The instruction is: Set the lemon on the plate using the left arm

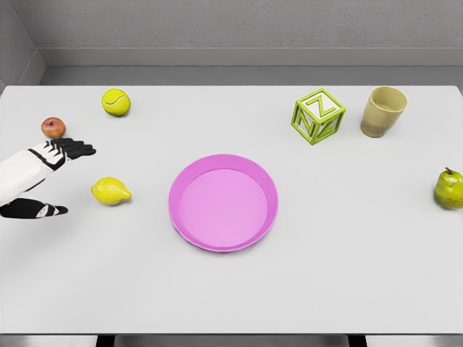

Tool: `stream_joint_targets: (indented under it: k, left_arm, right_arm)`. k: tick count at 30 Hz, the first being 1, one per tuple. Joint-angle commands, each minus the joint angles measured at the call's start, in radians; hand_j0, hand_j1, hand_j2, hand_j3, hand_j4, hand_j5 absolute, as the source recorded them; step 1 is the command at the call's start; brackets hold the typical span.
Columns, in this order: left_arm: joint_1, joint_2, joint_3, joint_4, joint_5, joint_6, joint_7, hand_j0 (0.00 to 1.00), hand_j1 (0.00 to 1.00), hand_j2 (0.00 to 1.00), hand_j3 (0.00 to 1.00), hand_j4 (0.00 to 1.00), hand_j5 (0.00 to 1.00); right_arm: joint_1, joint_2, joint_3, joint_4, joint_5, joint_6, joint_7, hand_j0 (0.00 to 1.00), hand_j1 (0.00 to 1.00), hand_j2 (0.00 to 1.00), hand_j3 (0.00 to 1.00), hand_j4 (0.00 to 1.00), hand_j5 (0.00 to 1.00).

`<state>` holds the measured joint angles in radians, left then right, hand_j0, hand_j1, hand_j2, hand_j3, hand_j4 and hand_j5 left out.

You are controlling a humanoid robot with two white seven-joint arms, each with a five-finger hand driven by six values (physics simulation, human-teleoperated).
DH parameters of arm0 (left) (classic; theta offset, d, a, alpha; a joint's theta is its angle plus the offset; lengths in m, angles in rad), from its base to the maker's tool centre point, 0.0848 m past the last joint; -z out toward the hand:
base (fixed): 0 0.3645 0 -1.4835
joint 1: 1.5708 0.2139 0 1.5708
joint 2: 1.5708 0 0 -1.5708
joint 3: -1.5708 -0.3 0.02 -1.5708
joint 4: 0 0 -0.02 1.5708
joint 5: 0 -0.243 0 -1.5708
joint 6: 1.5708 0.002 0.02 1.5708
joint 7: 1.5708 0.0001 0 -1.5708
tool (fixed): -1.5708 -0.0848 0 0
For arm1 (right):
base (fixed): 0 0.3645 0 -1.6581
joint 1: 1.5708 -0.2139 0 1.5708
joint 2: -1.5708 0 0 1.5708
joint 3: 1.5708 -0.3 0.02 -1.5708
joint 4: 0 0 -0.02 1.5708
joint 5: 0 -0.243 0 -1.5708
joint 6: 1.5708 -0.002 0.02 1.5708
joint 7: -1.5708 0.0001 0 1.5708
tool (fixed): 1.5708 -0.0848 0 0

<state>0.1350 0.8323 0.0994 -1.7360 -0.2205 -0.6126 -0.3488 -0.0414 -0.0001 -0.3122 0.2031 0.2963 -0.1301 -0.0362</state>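
Lemon (111, 191) just beside robot hand (52, 160)

Tabletop (347, 275): matt, smooth, pale grey. Plate (189, 225): smooth pink plastic, faint sheen. Lemon (110, 191): yellow, slightly glossy. Cup (383, 110): matt beige. Tennis ball (115, 102): dull, felt-like. Fingers (78, 150): black, matt.

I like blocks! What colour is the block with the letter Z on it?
The block is light green with white faces, seen best in the head view.
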Motion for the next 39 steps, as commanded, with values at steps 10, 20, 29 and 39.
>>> stream_joint_targets:
  k: [10,20,29,39]
  left_arm:
    - [0.006,0.014,0.002,0.01,-0.019,0.002,-0.001,1.0,1.0,1.0,1.0,1.0,1.0]
    - [-0.258,0.169,-0.389,0.07,-0.096,0.002,-0.001,1.0,1.0,1.0,1.0,1.0,1.0]
    - [-0.33,0.165,-0.417,0.148,-0.18,0.002,-0.01,1.0,1.0,1.0,1.0,1.0,1.0]
    - [-0.453,0.166,-0.635,0.187,-0.114,0.002,-0.007,1.0,1.0,1.0,1.0,1.0,1.0]
  right_arm:
    - [0.003,0.0,0.002,0.001,0.0,0.003,-0.001,1.0,1.0,1.0,1.0,1.0,1.0]
    - [0.003,0.0,0.001,0.001,0.0,0.001,-0.001,1.0,1.0,1.0,1.0,1.0,1.0]
    - [0.003,0.0,0.001,0.001,0.0,0.003,-0.001,1.0,1.0,1.0,1.0,1.0,1.0]
    - [0.003,0.0,0.001,0.001,0.0,0.003,-0.001,1.0,1.0,1.0,1.0,1.0,1.0]
